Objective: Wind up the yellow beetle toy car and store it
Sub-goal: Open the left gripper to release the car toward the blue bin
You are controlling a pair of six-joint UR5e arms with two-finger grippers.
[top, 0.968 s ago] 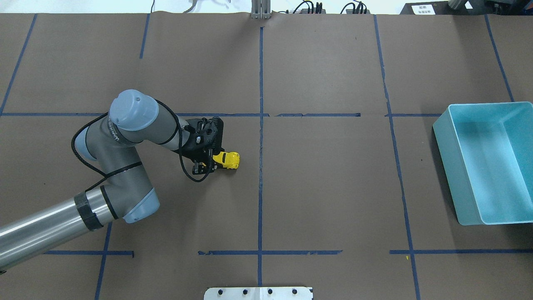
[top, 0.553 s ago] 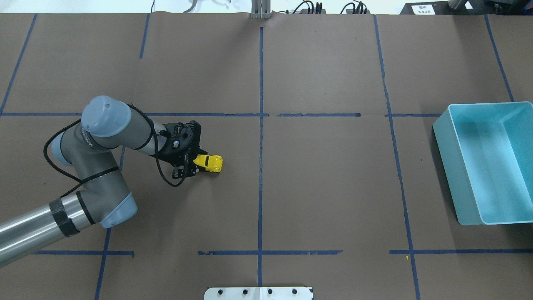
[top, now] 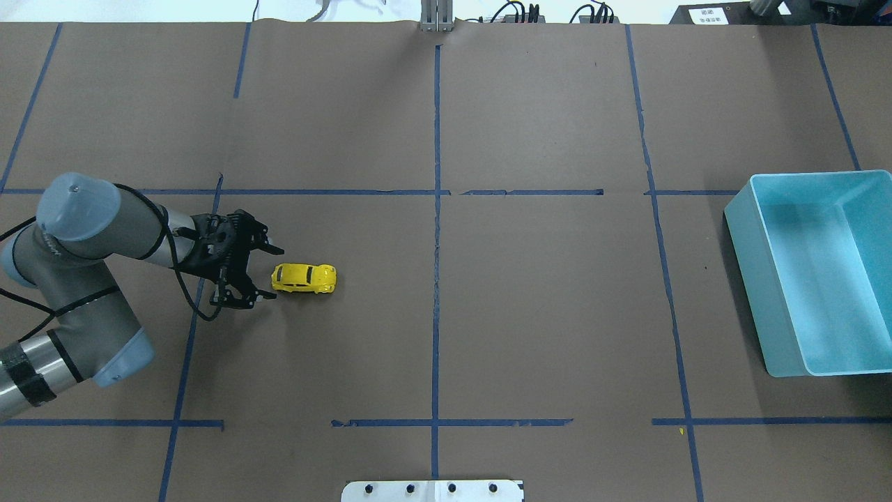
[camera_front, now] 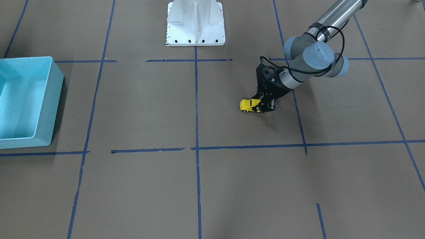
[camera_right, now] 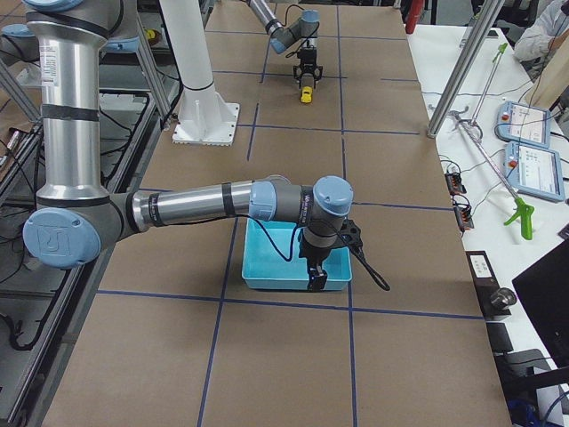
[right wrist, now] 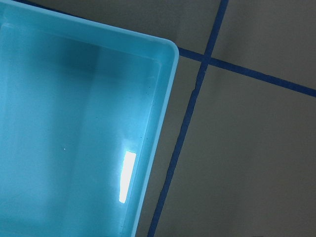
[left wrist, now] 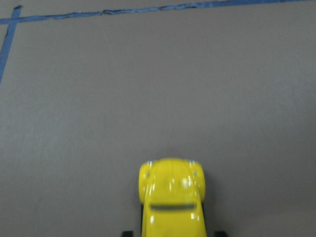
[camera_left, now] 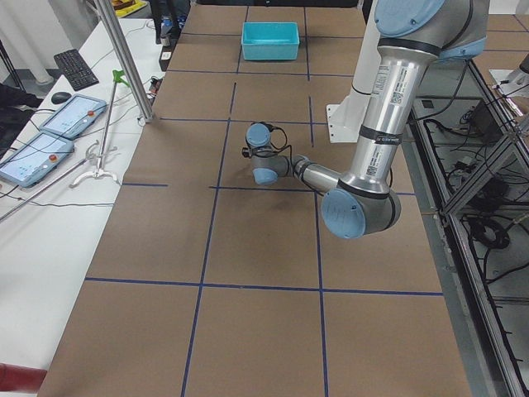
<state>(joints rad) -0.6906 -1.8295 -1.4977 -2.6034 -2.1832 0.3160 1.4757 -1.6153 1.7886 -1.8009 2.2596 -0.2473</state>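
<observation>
The yellow beetle toy car [top: 304, 278] stands on its wheels on the brown table, left of centre, nose pointing right. It also shows in the front-facing view [camera_front: 249, 105] and the left wrist view [left wrist: 172, 195]. My left gripper [top: 267, 272] is open just behind the car's rear, its fingertips [top: 273, 249] spread wider than the car and not holding it. My right gripper [camera_right: 320, 279] hangs over the teal bin [top: 740, 222]; it shows only in the exterior right view, and it is open.
The teal bin is empty and sits at the table's right end [camera_front: 57, 83], its corner filling the right wrist view [right wrist: 165, 74]. Blue tape lines [top: 437, 209] cross the brown paper. The robot's white base [camera_front: 196, 23] stands at the near edge.
My left gripper dragged the car leftward along the table, then opened and let it go. The arm has drawn back further left; the car now stands free.
</observation>
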